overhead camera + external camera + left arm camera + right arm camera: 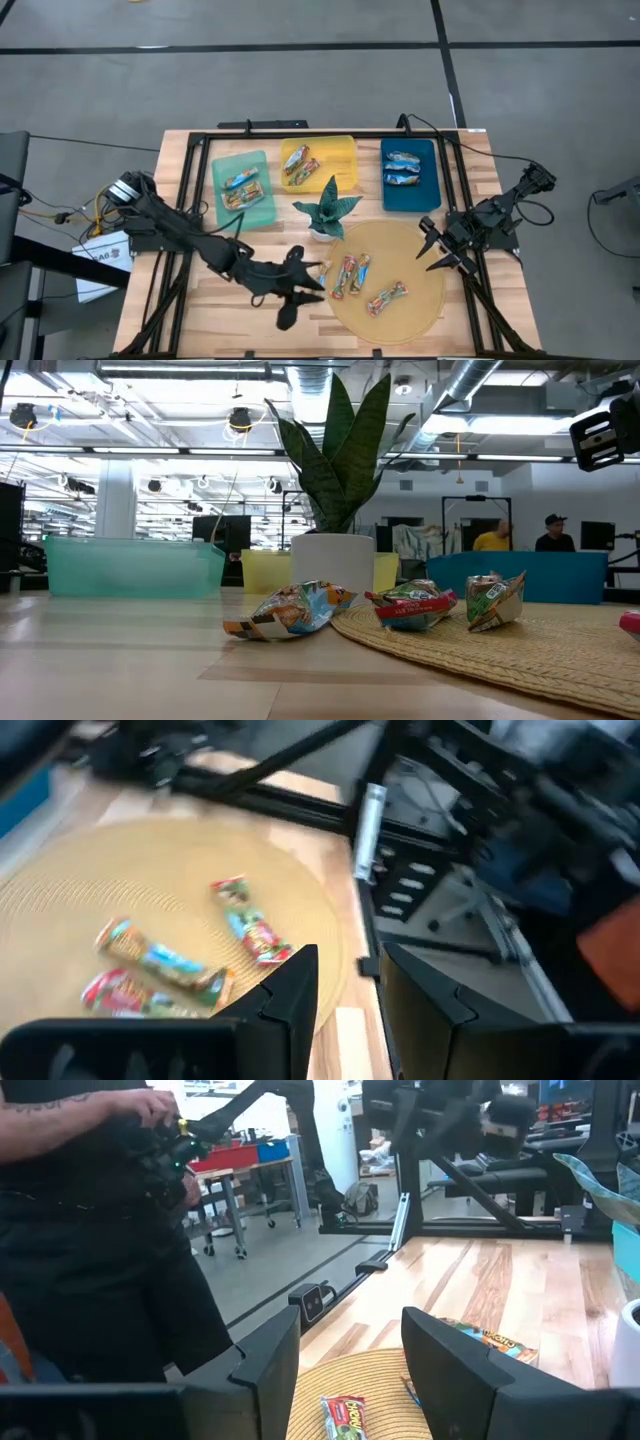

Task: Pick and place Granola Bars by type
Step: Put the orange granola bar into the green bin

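Left gripper (305,283) spread and empty beside the woven mat (425,300), probably lining up a granola bar (343,277). Right gripper (436,250) parked open at the mat's other edge.

The left arm reaches from the bench's left edge across toward its front middle, elbow low, forearm stretched out over the wood. The left gripper (305,283) hangs near the front edge with its jaws partly apart and nothing between them. The right arm sits folded by the right edge. The right gripper (437,247) points inward and toward the front, its two fingers (262,1361) spread wide and empty.
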Tool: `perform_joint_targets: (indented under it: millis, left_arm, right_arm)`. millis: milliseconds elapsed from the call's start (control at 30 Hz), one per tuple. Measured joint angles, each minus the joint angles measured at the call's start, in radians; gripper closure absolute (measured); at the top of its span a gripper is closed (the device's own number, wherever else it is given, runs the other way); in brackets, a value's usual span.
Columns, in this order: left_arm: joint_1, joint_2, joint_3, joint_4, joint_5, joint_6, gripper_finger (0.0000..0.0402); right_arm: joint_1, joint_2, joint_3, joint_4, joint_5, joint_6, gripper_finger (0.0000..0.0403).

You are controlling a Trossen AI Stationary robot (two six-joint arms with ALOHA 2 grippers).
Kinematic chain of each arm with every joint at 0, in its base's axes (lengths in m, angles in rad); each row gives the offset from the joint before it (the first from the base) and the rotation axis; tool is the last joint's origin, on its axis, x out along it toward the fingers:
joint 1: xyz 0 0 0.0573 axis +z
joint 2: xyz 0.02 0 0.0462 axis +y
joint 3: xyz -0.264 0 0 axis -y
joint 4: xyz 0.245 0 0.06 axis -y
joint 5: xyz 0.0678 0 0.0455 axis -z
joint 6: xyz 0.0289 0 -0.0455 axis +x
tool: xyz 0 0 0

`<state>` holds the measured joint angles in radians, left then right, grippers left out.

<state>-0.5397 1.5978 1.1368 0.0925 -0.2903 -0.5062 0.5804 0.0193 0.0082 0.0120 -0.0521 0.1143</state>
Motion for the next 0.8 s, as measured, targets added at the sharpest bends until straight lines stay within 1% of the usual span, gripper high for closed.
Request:
perform_joint_targets:
  millis: [200, 300, 400, 633, 800]
  left_arm:
    - [0.018, 0.006, 0.001, -0.139, -0.120, -0.273, 0.0299]
    - [0.027, 0.006, 0.001, -0.222, -0.138, -0.391, 0.0299]
    - [0.033, 0.006, 0.031, -0.342, -0.140, -0.486, 0.0299]
    - [0.047, 0.006, 0.180, -0.655, -0.161, -0.560, 0.0299]
    - [0.060, 0.031, 0.286, -0.817, -0.159, -0.582, 0.0299]
  right_arm:
    - [0.000, 0.000, 0.000, 0.000, 0.000, 0.000, 0.0234]
    - [0.000, 0.000, 0.000, 0.000, 0.000, 0.000, 0.0234]
    - [0.000, 0.000, 0.000, 0.000, 0.000, 0.000, 0.0234]
    - [0.000, 0.000, 0.000, 0.000, 0.000, 0.000, 0.0234]
    - [0.000, 0.000, 0.000, 0.000, 0.000, 0.000, 0.0234]
